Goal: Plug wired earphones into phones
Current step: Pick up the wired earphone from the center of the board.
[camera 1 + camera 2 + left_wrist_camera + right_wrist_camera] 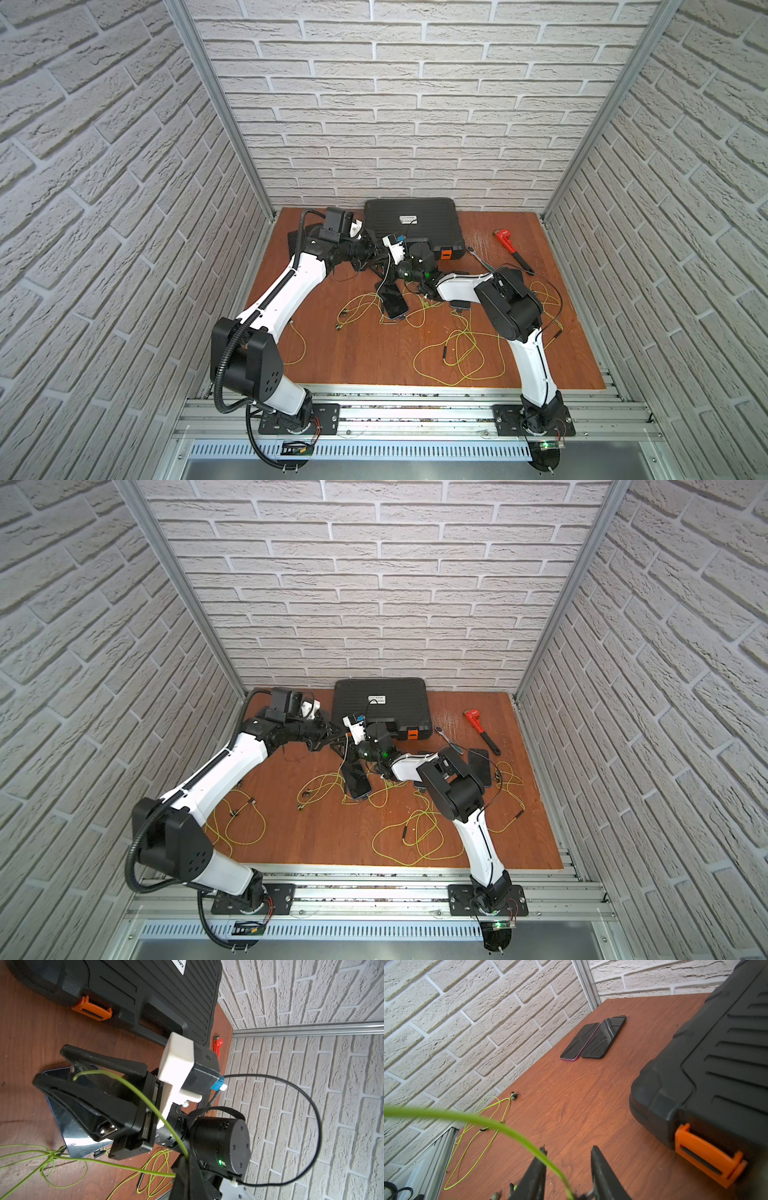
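Brick walls [415, 104], wooden table [365, 353], case [411, 224] at 12 o'clock. Arms [286, 286] fold inward: left gripper [181, 1169] pinches a cord [145, 1103]; right gripper [569, 1148], part-open, over a phone [70, 1132].

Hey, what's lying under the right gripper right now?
A black phone lies flat beneath the right gripper, and a yellow-green earphone cord arcs in between its fingers. The gripper covers part of the phone, and its port cannot be seen.
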You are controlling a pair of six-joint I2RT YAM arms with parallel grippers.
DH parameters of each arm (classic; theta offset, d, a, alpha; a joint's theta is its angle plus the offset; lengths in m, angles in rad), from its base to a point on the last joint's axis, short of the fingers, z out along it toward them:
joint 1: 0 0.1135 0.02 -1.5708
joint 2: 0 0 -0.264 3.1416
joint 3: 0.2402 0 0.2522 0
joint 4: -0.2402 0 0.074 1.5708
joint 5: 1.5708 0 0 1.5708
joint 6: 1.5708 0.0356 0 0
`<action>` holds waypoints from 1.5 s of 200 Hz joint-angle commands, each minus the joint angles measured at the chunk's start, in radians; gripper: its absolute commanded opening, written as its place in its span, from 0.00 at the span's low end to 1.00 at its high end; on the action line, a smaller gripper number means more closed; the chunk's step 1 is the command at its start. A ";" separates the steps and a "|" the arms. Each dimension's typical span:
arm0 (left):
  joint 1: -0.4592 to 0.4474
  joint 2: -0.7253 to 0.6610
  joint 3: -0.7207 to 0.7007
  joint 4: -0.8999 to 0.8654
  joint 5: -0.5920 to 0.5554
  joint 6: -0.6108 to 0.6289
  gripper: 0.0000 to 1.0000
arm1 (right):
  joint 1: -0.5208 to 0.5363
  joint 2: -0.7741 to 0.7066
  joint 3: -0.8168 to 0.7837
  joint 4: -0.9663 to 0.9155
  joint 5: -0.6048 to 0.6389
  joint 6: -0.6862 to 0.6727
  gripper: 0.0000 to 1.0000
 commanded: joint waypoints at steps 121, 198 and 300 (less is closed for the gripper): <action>-0.014 -0.030 -0.007 0.044 -0.020 0.054 0.00 | -0.002 -0.046 0.018 -0.061 -0.078 0.048 0.06; 0.045 -0.068 -0.043 0.003 -0.023 0.202 0.67 | -0.007 -0.148 0.028 -0.230 -0.213 0.045 0.06; 0.081 -0.099 -0.178 0.146 0.016 0.183 0.44 | -0.014 -0.181 -0.015 -0.135 -0.320 0.133 0.06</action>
